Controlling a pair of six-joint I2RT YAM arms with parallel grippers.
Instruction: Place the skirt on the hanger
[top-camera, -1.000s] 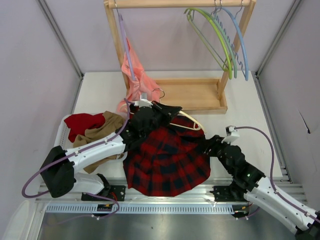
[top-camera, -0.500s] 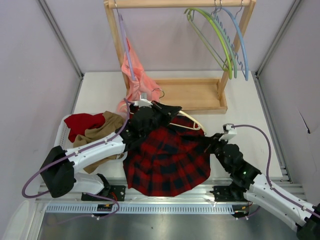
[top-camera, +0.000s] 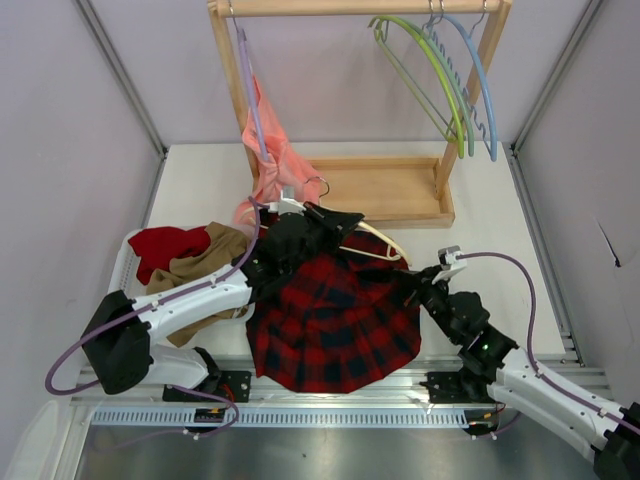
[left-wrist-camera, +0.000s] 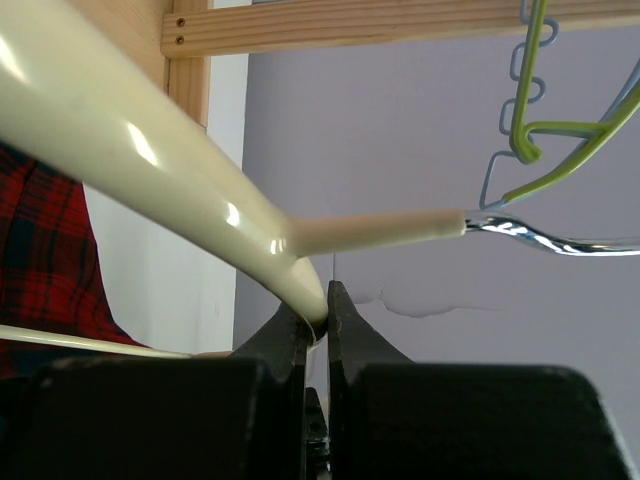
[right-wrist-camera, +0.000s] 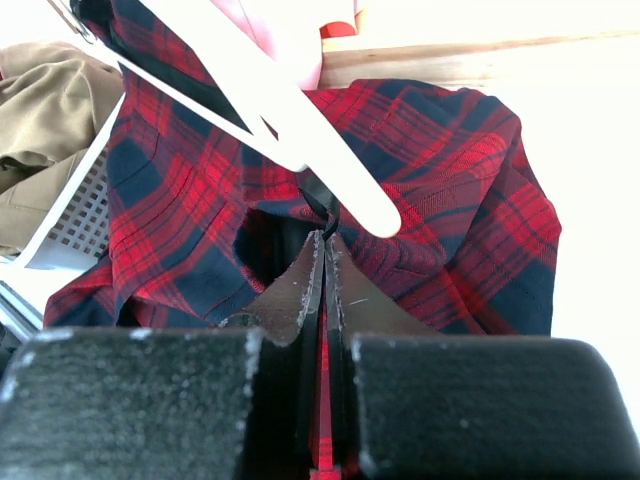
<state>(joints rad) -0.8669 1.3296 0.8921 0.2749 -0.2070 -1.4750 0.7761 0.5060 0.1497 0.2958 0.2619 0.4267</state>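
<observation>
The red and black plaid skirt lies spread on the table between my arms. The cream hanger hangs over its far edge. My left gripper is shut on the hanger just below its neck, and the metal hook points right. In the left wrist view, the left gripper has the skirt at its left. My right gripper is at the skirt's right edge. In the right wrist view it is shut on a thin black loop and fabric of the skirt, just under the hanger's arm tip.
A wooden rack stands at the back. It carries a lilac hanger with a salmon garment and green and blue hangers. A white basket at left holds a red cloth and a tan cloth. Grey walls enclose the table.
My right arm has moved a little left and away from me, bringing the skirt's edge closer to the hanger's tip. The left arm and hanger have stayed in place.
</observation>
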